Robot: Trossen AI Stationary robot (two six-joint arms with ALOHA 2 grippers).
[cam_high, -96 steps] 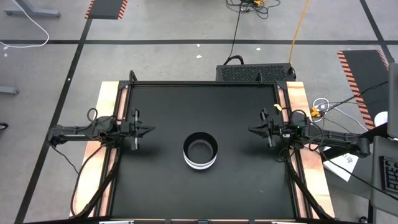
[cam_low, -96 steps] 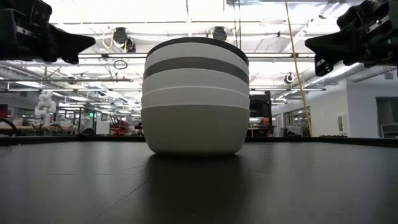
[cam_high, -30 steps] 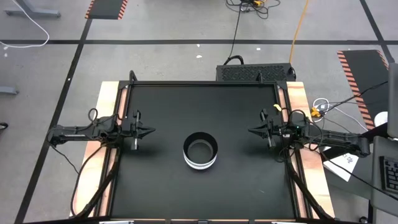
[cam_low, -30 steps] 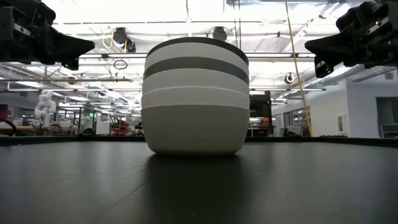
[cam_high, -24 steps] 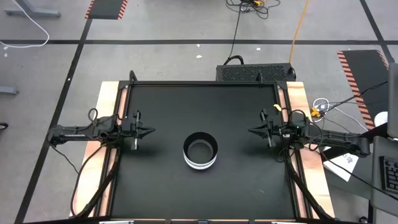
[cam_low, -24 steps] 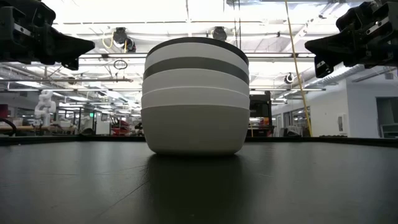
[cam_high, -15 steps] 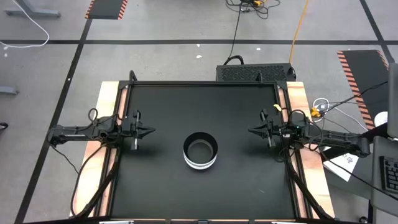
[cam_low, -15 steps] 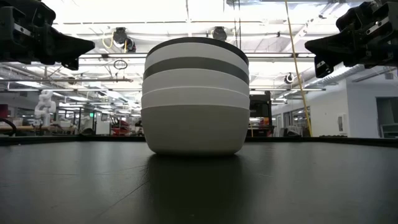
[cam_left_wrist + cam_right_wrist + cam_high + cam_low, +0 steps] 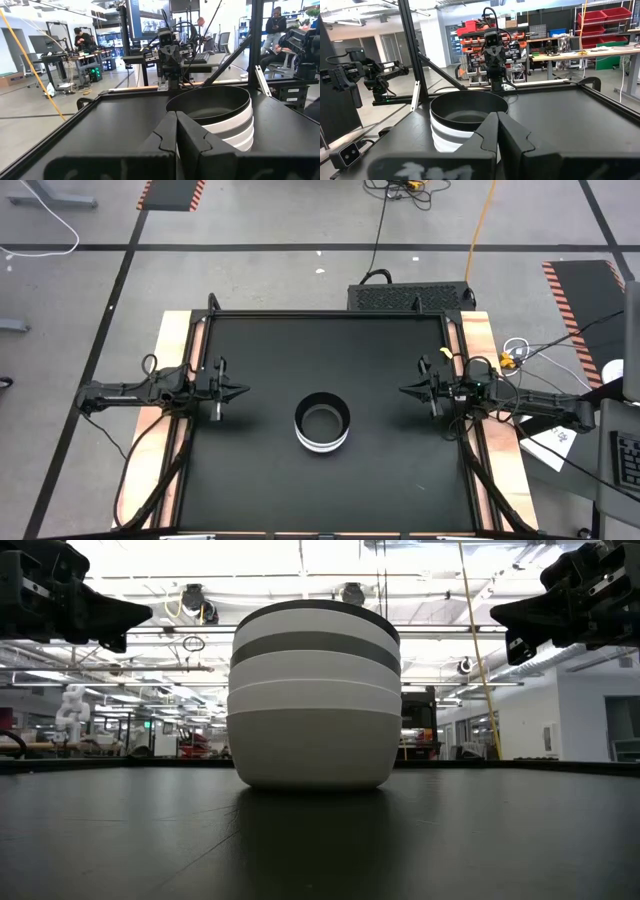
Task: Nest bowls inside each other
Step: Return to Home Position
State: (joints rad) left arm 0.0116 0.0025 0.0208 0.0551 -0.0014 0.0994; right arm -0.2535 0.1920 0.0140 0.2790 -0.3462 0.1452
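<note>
The bowls (image 9: 322,423) stand nested in one stack on the black table's middle, resting on the bottom white bowl's base. In the low view the stack (image 9: 314,695) shows white and grey bands under a dark rim. My left gripper (image 9: 243,390) hovers shut near the table's left edge, well left of the stack. My right gripper (image 9: 403,389) hovers shut near the right edge, well right of it. The left wrist view shows the stack (image 9: 215,114) beyond the shut fingers (image 9: 176,131). The right wrist view shows it (image 9: 465,120) beyond that arm's shut fingers (image 9: 497,131).
The black table top (image 9: 270,350) has a raised frame and wooden side strips (image 9: 172,340). A dark box (image 9: 410,297) sits just beyond the far edge. Cables and papers (image 9: 550,442) lie off the right side. People (image 9: 82,37) show in the room behind.
</note>
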